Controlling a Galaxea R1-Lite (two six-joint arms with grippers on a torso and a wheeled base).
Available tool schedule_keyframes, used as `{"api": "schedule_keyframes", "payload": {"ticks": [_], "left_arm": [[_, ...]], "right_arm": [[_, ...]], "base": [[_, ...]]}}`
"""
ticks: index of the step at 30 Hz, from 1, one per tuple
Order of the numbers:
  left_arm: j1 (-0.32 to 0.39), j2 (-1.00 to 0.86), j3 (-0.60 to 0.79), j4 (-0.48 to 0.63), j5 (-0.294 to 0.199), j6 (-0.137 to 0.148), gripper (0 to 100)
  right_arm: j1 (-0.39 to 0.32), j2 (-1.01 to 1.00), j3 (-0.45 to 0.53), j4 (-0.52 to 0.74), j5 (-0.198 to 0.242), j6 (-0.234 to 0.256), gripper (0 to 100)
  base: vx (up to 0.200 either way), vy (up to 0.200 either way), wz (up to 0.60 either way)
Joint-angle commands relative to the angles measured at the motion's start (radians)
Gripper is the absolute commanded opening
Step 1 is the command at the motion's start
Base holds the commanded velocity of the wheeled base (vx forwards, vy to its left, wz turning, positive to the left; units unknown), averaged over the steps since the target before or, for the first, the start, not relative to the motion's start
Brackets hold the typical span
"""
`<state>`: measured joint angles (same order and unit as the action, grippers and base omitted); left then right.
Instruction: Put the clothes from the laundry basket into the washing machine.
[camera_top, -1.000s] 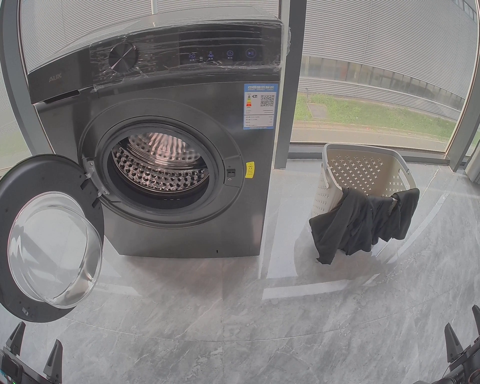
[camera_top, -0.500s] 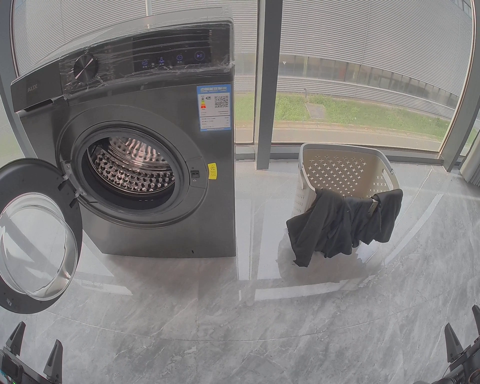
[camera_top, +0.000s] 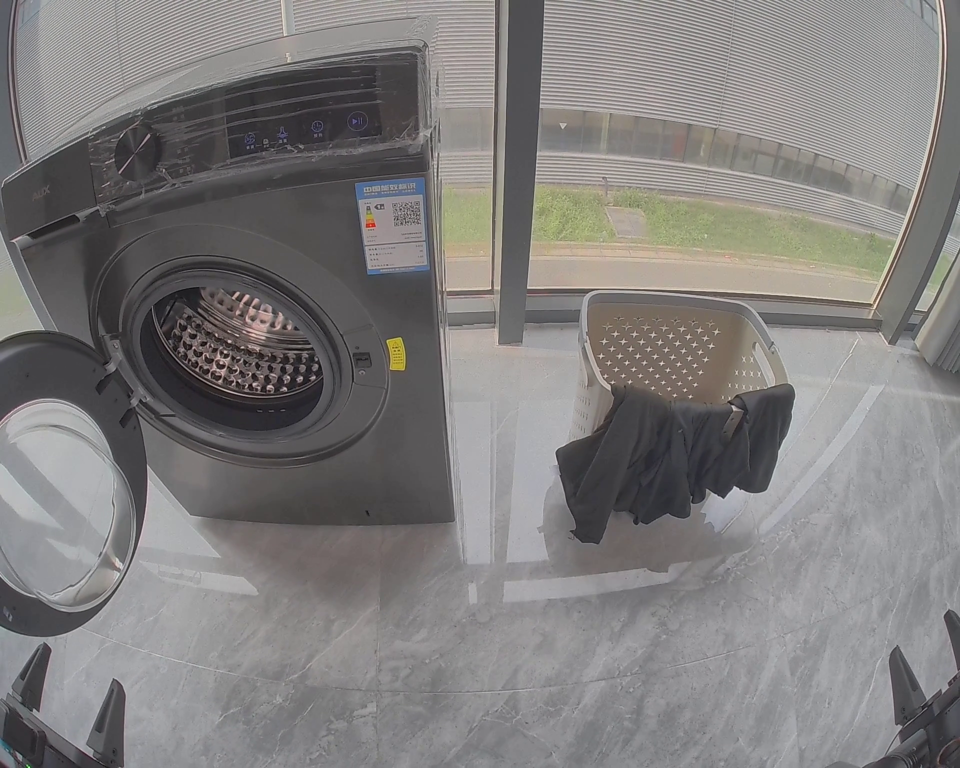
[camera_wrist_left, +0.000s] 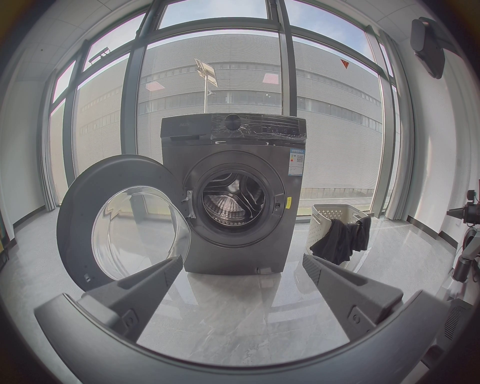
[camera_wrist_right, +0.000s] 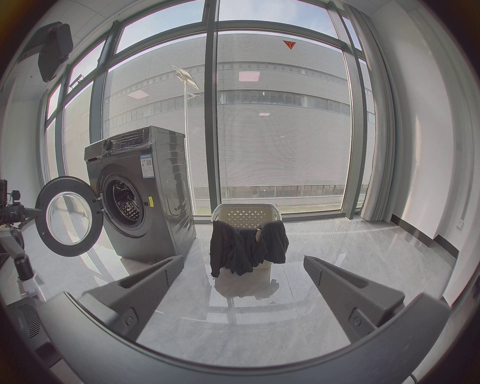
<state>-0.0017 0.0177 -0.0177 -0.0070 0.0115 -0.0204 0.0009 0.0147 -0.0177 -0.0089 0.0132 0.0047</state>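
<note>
Dark clothes (camera_top: 670, 455) drape over the laundry basket (camera_top: 680, 345) rim.

One washing machine (camera_top: 405, 440), one laundry basket (camera_top: 672, 299), one dark garment (camera_top: 645, 465), two claws (camera_wrist_left: 241, 260) (camera_wrist_right: 242, 260)

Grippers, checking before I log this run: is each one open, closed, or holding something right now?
Left gripper: open, holding nothing.
Right gripper: open, holding nothing.
</note>
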Motion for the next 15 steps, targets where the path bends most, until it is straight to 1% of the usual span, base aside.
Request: {"api": "schedule_keyframes", "payload": {"ticks": [1, 10, 15], "left_arm": [[0.0, -0.015, 0.016, -0.001, 0.001, 0.0, 100], [0.0, -0.015, 0.016, -0.001, 0.001, 0.0, 100], [0.0, -0.015, 0.016, 0.001, 0.001, 0.0, 100]], "right_arm": [[0.001, -0.015, 0.018, 0.0, 0.001, 0.0, 100], [0.001, -0.015, 0.018, 0.0, 0.001, 0.0, 100], [0.001, -0.015, 0.018, 0.0, 0.001, 0.0, 100]], "base": [[0.2, 0.0, 0.0], [0.0, 0.0, 0.0], [0.0, -0.2, 0.0]]}}
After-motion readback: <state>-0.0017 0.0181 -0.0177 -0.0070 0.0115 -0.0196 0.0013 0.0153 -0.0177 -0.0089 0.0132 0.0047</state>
